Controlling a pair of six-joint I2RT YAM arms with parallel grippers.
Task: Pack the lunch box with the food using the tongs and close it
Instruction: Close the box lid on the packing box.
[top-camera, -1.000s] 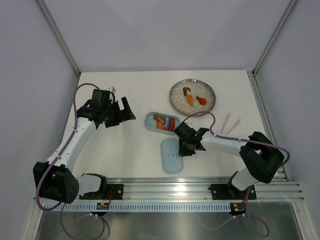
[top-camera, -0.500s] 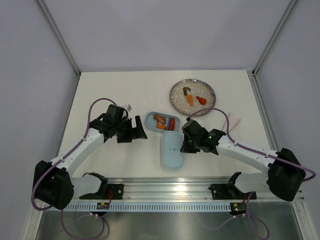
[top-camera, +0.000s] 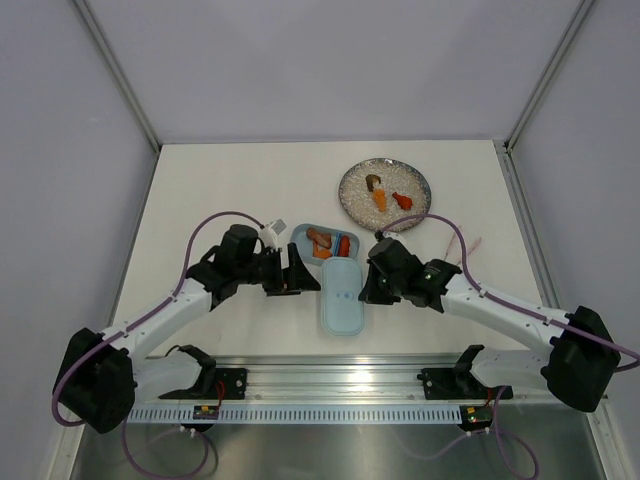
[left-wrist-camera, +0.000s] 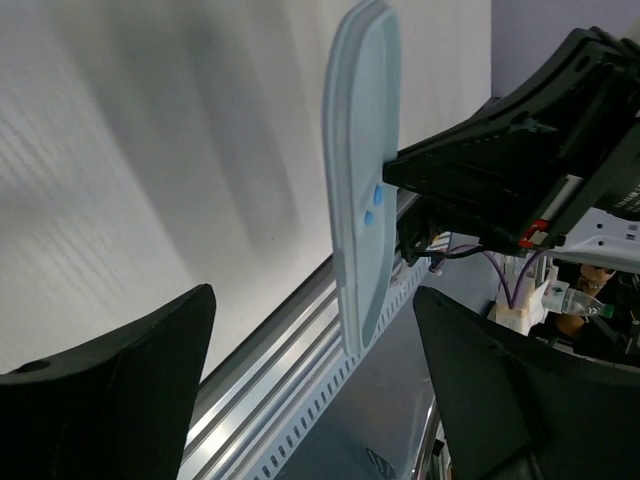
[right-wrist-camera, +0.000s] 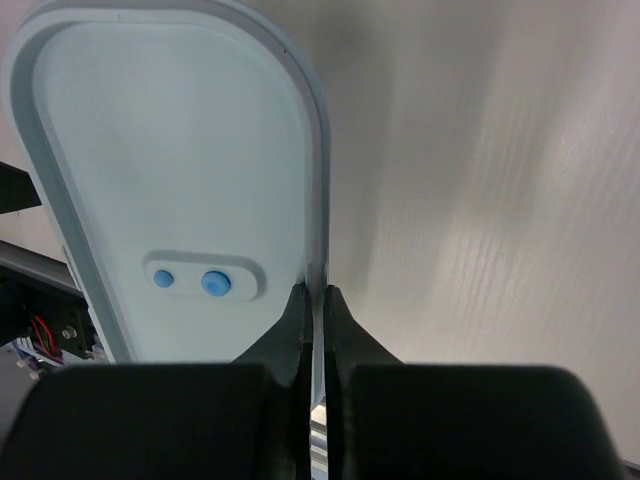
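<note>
The pale-blue lunch box (top-camera: 322, 243) sits open at mid-table with orange and red food (top-camera: 330, 245) inside. More food (top-camera: 379, 194) lies on the speckled plate (top-camera: 356, 207). The lid (top-camera: 340, 297) hangs just in front of the box, a little above the table. My right gripper (right-wrist-camera: 312, 305) is shut on the lid's (right-wrist-camera: 170, 170) right rim; in the top view it (top-camera: 366, 286) sits at the lid's right side. My left gripper (top-camera: 303, 277) stands open beside the lid's left edge, touching nothing. The left wrist view shows the lid (left-wrist-camera: 362, 180) edge-on ahead of the left gripper (left-wrist-camera: 312, 400). The tongs (top-camera: 471, 243) lie behind the right arm, partly hidden.
The slotted aluminium rail (top-camera: 340, 385) runs along the table's near edge, close below the lid. Purple cables (top-camera: 222, 216) loop over both arms. White walls enclose the table at the back and sides.
The left arm has swung right from the table's left side to the lid, its jaws narrowing slightly. The right gripper closed on the lid's rim and lifted it a little toward the box.
</note>
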